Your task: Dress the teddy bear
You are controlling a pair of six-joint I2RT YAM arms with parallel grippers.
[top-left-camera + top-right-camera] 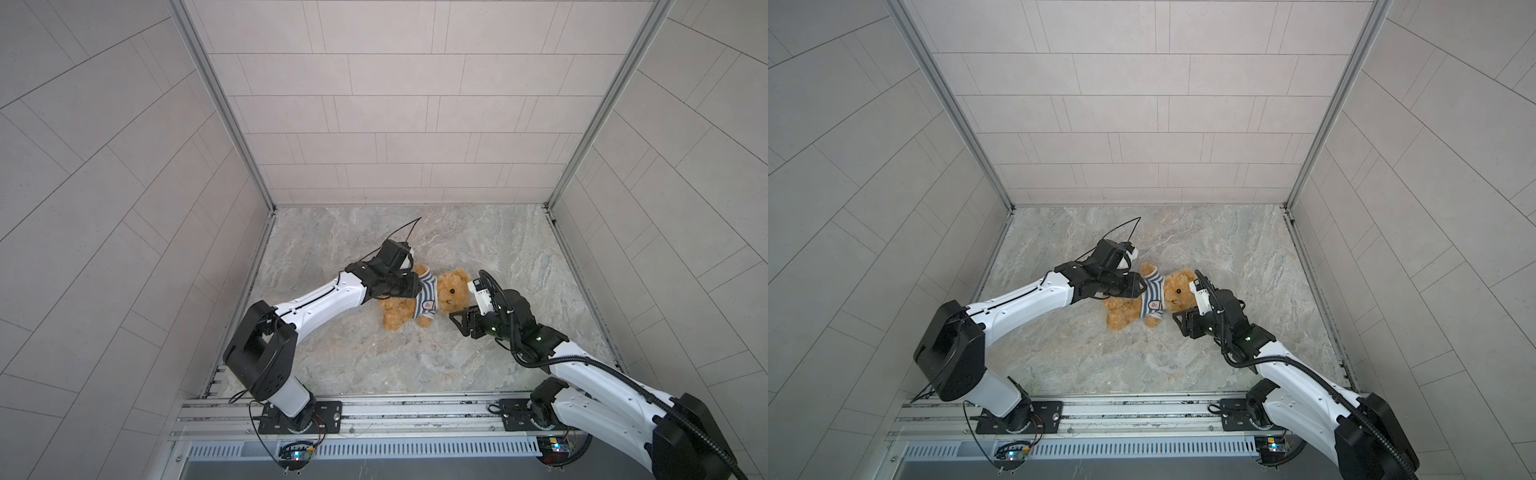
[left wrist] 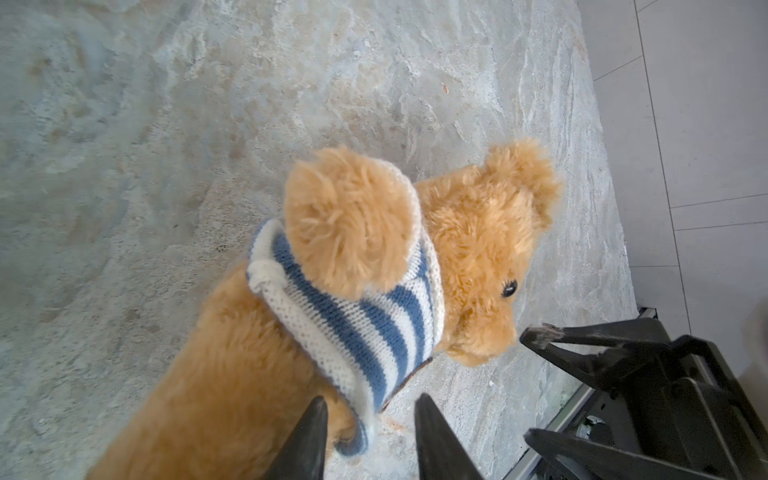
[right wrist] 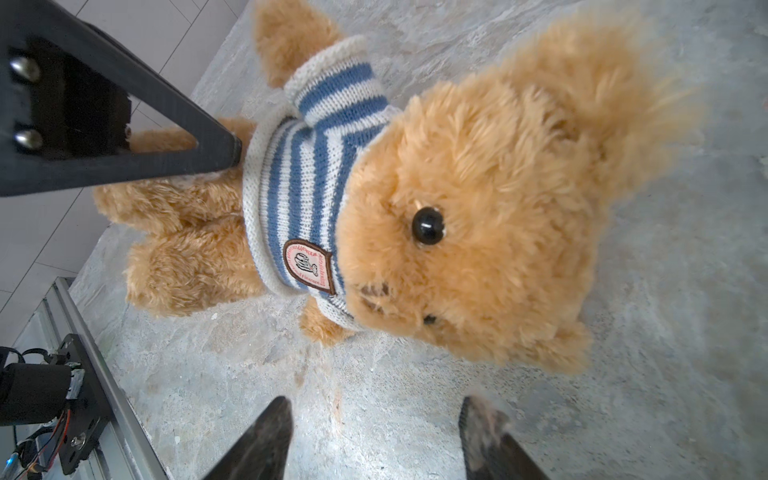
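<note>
The left claw stands released, its 2 fingers apart, with the hem of the striped shirt lying loose between them. The right claw is released too and empty, just beside the head of the teddy bear. The teddy bear lies on its side on the marble tabletop between the 2 arms, head toward the right one. It wears the shirt over its chest, a paw out of each sleeve, with the badge showing.
</note>
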